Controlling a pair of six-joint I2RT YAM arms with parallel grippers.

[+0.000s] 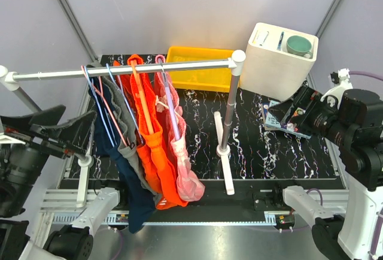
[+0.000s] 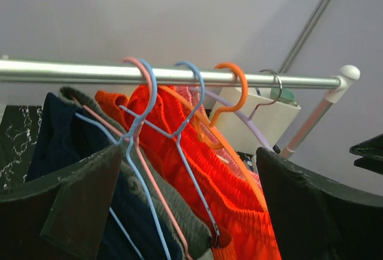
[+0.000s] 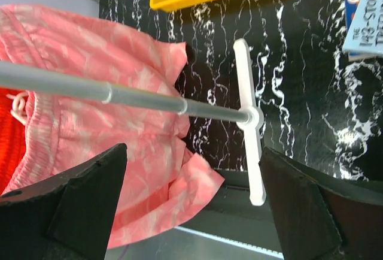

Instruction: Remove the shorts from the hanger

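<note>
Two pairs of shorts hang on hangers from a silver rail [image 1: 119,70]. The orange shorts [image 1: 152,152] hang in the middle on an orange hanger [image 2: 230,89]. To their right hang the pink shorts [image 1: 182,158], the last garment on the rail. My left gripper [image 1: 75,129] is open at the left of the clothes and level with them, touching nothing. In the left wrist view the orange shorts [image 2: 239,206] lie between and beyond the open left gripper [image 2: 188,212]. My right gripper [image 1: 286,111] is open at the right, well clear of the rack. The right wrist view shows the pink shorts [image 3: 108,122] beyond the open right gripper [image 3: 191,206].
Navy [image 1: 128,200] and grey [image 1: 128,146] garments hang left of the orange shorts on thin blue and pink hangers. The rack's post [image 1: 230,104] stands mid-table on a white foot [image 3: 251,122]. A yellow bin [image 1: 197,68], a white box [image 1: 281,62] and a book [image 1: 281,122] lie behind and right.
</note>
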